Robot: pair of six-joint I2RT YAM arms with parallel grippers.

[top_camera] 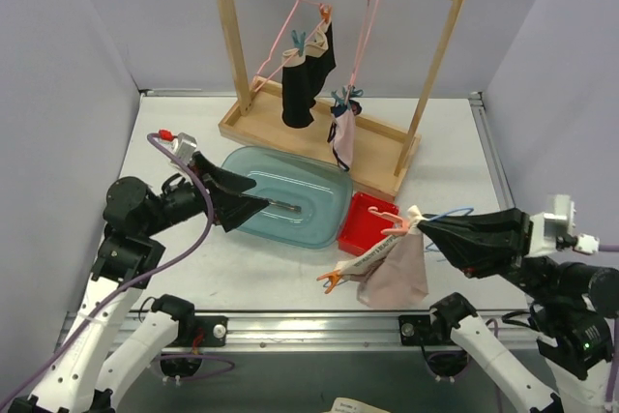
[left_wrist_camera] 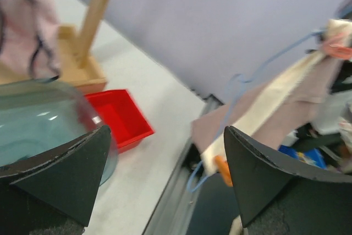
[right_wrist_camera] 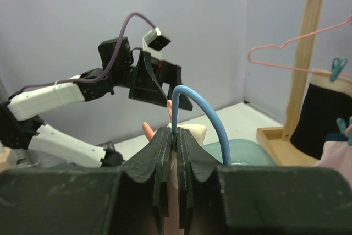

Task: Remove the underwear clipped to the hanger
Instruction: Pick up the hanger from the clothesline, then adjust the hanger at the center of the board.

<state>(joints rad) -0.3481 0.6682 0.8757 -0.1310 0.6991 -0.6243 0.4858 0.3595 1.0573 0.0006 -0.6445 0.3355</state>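
My right gripper (top_camera: pixel 424 227) (right_wrist_camera: pixel 175 136) is shut on the wire of a blue hanger (right_wrist_camera: pixel 204 111) (left_wrist_camera: pixel 243 87), high over the table's front. A pale pink underwear (top_camera: pixel 397 273) (left_wrist_camera: pixel 286 103) with a cream waistband hangs from that hanger, and an orange clothespin (top_camera: pixel 333 281) (left_wrist_camera: pixel 223 170) sits at its low end. My left gripper (top_camera: pixel 266 203) (left_wrist_camera: pixel 168 136) is open and empty above the teal tub, left of that underwear. On the wooden rack, a black underwear (top_camera: pixel 300 84) and a pink dark-trimmed underwear (top_camera: pixel 341 138) stay clipped to pink hangers (top_camera: pixel 290 31).
A teal plastic tub (top_camera: pixel 319 215) lies mid-table under my left gripper. A small red tray (top_camera: pixel 366 224) (left_wrist_camera: pixel 118 115) sits beside it. The wooden rack (top_camera: pixel 319 137) stands at the back, and its post (right_wrist_camera: pixel 301 64) shows in the right wrist view. Grey walls close in both sides.
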